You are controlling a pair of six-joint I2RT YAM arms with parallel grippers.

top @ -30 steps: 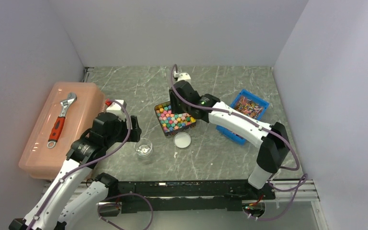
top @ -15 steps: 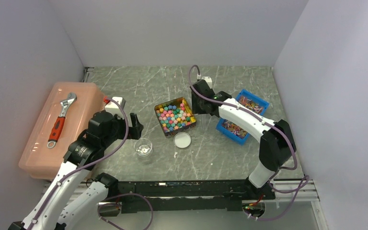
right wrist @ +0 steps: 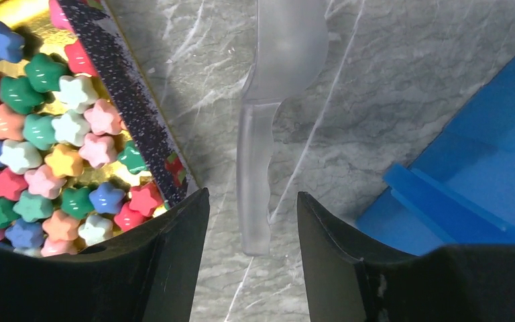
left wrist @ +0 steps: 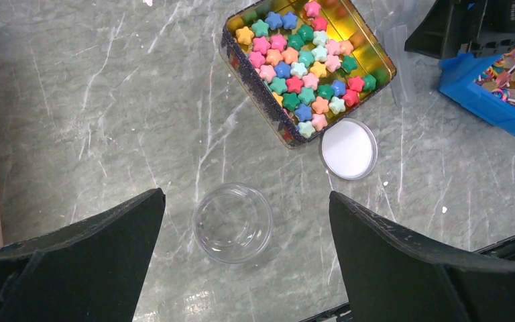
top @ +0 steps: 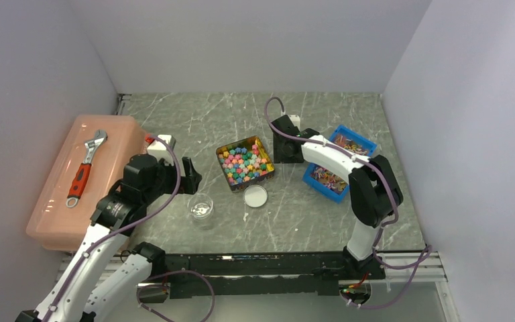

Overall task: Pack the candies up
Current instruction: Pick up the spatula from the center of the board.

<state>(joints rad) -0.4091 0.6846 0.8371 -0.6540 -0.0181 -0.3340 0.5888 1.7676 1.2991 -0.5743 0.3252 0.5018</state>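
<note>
While the right gripper (right wrist: 253, 194) sits low over the grey marble-pattern table (top: 295, 221), its jaws are spread and pinch nothing. The handle end of a frosted translucent plastic scoop (right wrist: 263, 100) lies on the table in the gap between the black fingers (right wrist: 167, 268); cannot tell whether it touches either finger. Scoop bowl points away from the wrist, lying between a square gold-lined tin with dark speckled walls (right wrist: 129, 94) and a blue plastic bin (right wrist: 483, 168). Left gripper (left wrist: 245, 198) jaws wide apart, empty, hovering above a clear round plastic jar (left wrist: 233, 223). Jar stands upright and open on the table, seen in the gap between the fingers, not touched; only the table shows through its bottom. Round white lid (left wrist: 349, 148) lies flat just beside the tin's near corner, apart from the jar. Small star-shaped candies (left wrist: 302, 67) all sit in the tin, roughly one layer, mixed pink, red, blue, green, teal, yellow, orange and pale mint; bare gold floor shows along one side. Blue bin holds mixed colourful bits, too small to identify. Top view: a peach translucent plastic box (top: 53, 201) at the left table edge, with a red-handled adjustable wrench (top: 84, 168) lying on its lid
</note>
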